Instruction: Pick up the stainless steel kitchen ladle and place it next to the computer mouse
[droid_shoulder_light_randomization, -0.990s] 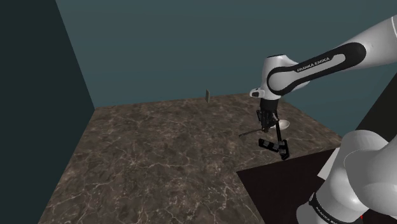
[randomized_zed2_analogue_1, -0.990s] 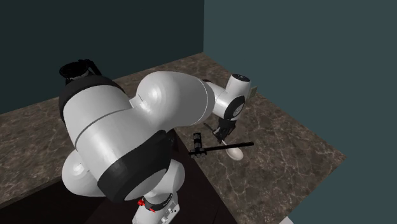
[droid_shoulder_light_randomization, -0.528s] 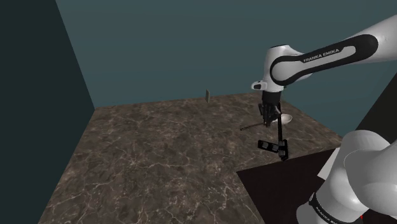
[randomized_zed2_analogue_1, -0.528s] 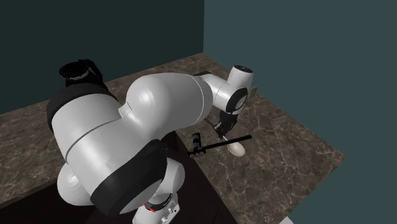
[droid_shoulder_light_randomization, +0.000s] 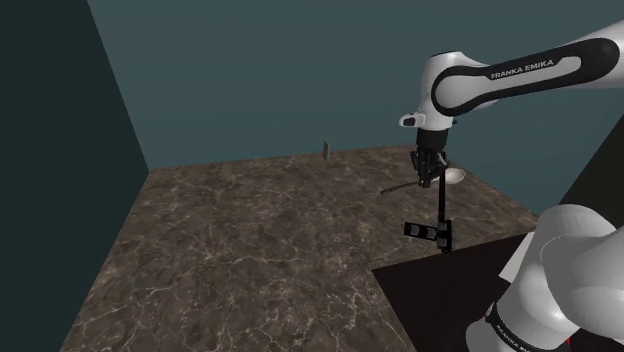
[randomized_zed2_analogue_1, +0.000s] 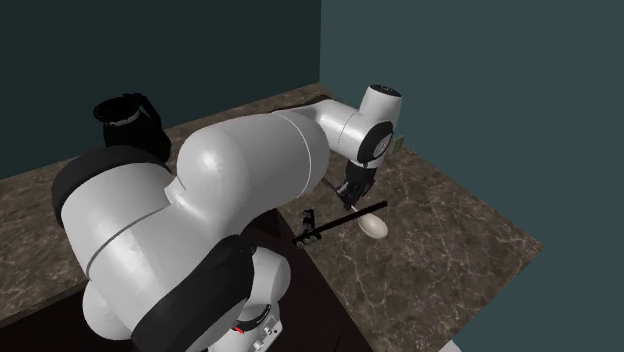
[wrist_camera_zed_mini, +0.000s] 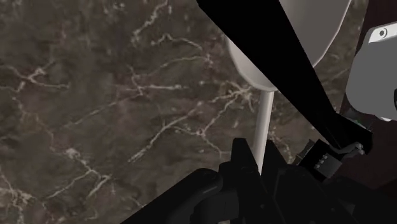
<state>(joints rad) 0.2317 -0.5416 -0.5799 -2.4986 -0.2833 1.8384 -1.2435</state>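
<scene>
The ladle has a pale bowl (droid_shoulder_light_randomization: 455, 175) and a thin grey handle (droid_shoulder_light_randomization: 395, 188) that points toward the shoulder view's left. It hangs roughly level above the dark marbled counter (droid_shoulder_light_randomization: 250, 240). My gripper (droid_shoulder_light_randomization: 428, 182) is shut on the handle close to the bowl. In the wrist view the pale handle (wrist_camera_zed_mini: 264, 127) runs down between the fingers of my gripper (wrist_camera_zed_mini: 261, 162), and the bowl (wrist_camera_zed_mini: 251, 67) lies beyond them. In the second exterior view the bowl (randomized_zed2_analogue_1: 373, 227) shows just below the gripper (randomized_zed2_analogue_1: 352, 195). I cannot make out a computer mouse for certain.
A thin black rod (droid_shoulder_light_randomization: 441, 215) with a small black block (droid_shoulder_light_randomization: 425, 232) runs from the gripper down to the stand's corner (droid_shoulder_light_randomization: 440, 290). A small greenish thing (droid_shoulder_light_randomization: 327, 148) stands at the counter's far edge by the teal wall. A black coffee pot (randomized_zed2_analogue_1: 125, 112) sits behind the arm.
The gripper has risen with the ladle, drifting slightly toward the shoulder view's right. The bowl now hangs higher above the counter, and the black rod stands more upright.
</scene>
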